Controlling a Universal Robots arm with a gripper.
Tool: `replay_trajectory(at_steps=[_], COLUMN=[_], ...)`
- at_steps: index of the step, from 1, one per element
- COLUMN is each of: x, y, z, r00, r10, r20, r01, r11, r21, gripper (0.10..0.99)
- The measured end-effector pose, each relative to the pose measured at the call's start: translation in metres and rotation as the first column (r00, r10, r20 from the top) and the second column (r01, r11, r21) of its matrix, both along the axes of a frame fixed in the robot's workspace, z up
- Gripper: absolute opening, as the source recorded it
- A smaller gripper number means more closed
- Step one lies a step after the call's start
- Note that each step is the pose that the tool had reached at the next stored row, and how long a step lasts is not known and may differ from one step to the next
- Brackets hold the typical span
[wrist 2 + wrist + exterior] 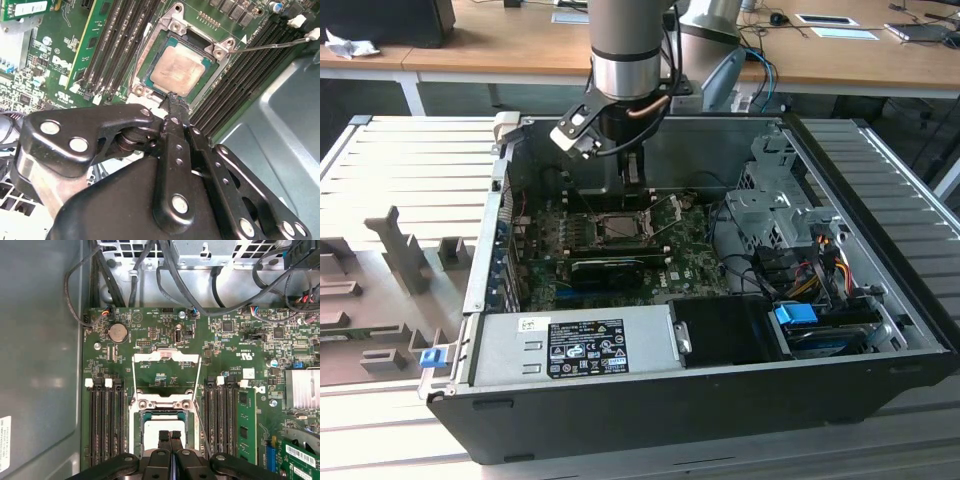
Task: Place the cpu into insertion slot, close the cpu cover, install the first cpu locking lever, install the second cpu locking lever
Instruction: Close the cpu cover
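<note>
**Chip seated, cover up**

The cpu (179,74) lay flat in the insertion slot (150,57). The pincer (172,97), fingers together on nothing, hung at its near edge. Closing wanted pressure on the cover's metal (never the cpu's face), I judged. The first wrist view alone showed the cpu cover (167,356) standing open.

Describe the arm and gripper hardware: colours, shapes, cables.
The arm is a grey cylinder with a bright silver band at the wrist, where a brownish cable loops and a small white-and-black box is bracketed. The gripper is glossy black: flat linkage bars joined by silver rivets, tapering to two slim black fingers.
</note>
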State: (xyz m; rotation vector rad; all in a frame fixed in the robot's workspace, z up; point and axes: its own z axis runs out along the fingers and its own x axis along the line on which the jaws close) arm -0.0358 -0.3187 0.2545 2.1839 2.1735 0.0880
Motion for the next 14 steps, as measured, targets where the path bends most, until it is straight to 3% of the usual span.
replay_trajectory(at_steps=[9,14], x=[0.0052,0.0142], y=[0.0000,0.0000], z=[0.0025,0.0026], r00=[1.0000,1.0000], r10=[0.000,0.000], r20=[0.0000,-0.0003], r01=[0.000,0.000], r11=[1.0000,1.0000], r21=[0.000,0.000], gripper=[0.106,0.106])
